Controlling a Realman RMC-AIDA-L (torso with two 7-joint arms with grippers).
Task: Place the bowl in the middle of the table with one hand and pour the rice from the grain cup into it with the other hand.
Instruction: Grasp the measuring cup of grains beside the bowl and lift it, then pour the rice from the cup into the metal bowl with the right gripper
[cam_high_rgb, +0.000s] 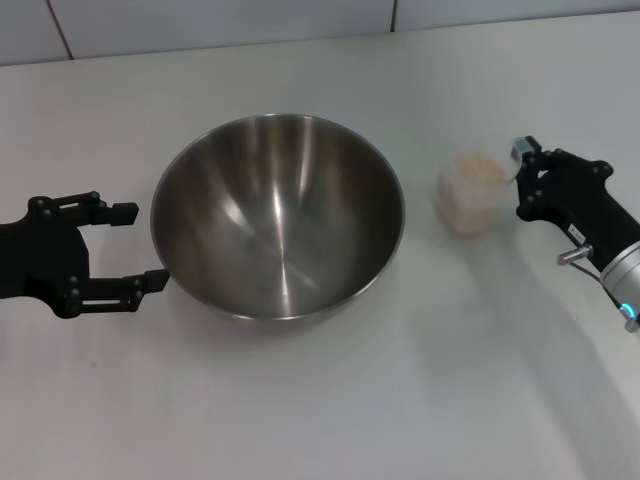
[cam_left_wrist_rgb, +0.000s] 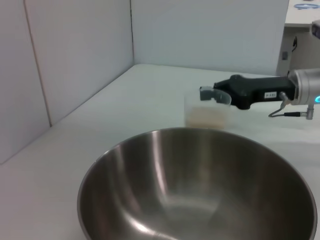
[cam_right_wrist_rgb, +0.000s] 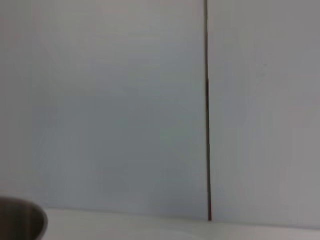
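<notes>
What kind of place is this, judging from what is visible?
Probably a robot test bench, not a real kitchen: a plain white table closed in by bare white panel walls, holding only a steel bowl and a cup of rice.

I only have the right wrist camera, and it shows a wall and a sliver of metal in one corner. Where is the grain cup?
Observer: The grain cup is held upright, to the right of the bowl and apart from it.
Operator: Is my right gripper near it?
Observer: Yes, the right gripper is at the cup's right side.
Operator: Has any rice gone in?
Observer: No, the rice fills the cup; the bowl is empty.
Operator: And the left gripper?
Observer: The left gripper is open at the bowl's left rim.
</notes>
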